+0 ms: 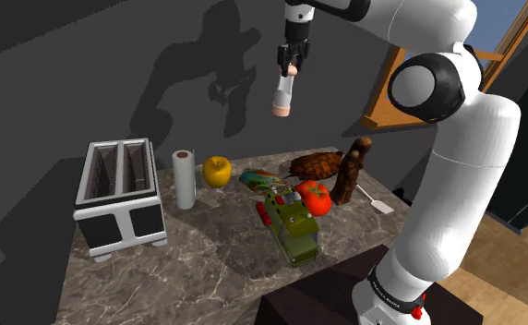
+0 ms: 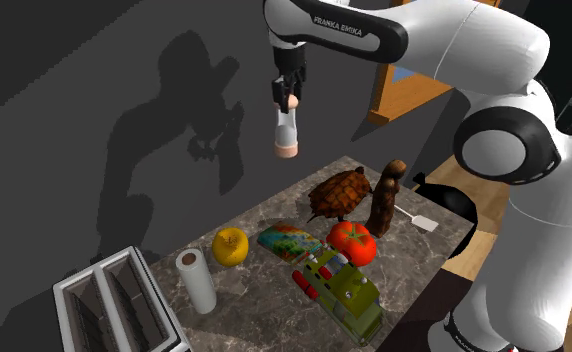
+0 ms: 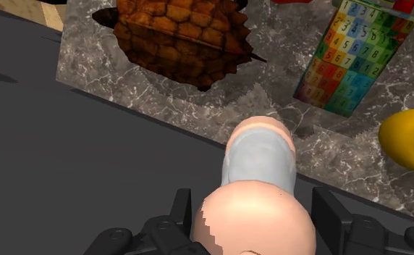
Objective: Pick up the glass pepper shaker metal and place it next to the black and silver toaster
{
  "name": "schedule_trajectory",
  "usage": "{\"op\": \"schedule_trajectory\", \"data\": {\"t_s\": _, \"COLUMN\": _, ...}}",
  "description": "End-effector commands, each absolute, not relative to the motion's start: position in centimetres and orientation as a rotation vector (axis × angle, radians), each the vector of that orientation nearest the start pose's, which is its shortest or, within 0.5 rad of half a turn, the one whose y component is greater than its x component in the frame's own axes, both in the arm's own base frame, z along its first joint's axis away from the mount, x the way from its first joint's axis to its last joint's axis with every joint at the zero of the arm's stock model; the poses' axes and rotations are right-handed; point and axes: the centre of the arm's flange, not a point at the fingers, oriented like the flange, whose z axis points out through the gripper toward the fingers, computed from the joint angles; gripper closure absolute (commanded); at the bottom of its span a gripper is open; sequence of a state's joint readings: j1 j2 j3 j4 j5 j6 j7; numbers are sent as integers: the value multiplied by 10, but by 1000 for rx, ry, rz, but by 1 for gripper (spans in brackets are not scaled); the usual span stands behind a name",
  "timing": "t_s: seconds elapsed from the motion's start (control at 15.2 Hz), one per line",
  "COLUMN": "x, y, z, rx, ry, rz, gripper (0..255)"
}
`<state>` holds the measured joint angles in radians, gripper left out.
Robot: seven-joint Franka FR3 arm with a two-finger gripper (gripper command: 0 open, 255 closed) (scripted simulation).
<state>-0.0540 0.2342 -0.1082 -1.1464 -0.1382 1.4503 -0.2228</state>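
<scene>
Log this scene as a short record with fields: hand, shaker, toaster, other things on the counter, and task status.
hand: the hand is shut on the shaker
shaker: pale shaker, held in the air well above the counter
toaster: toaster at the shoulder view's left end of the counter, paper roll beside it
other things: yellow fruit, turtle, tomato, green toy truck
status: shaker not yet set down next to the toaster
</scene>
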Motion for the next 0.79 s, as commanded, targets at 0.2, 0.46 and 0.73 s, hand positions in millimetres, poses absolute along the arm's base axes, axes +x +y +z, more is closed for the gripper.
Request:
{"op": "schedule_trajectory", "data": {"t_s": 0.2, "x": 578, "y": -42, "z": 674, "rx": -3313, "ry": -70, "rz": -67, "gripper": 255}}
{"op": "schedule_trajectory", "data": {"t_s": 0.46, "x": 561, "y": 8, "z": 674, "rx": -3313, "ry": -70, "rz": -67, "gripper": 255}}
{"op": "schedule_trajectory", "data": {"t_s": 0.73, "x": 544, "y": 58, "z": 674, "rx": -3313, "ry": -70, "rz": -67, "gripper": 255}}
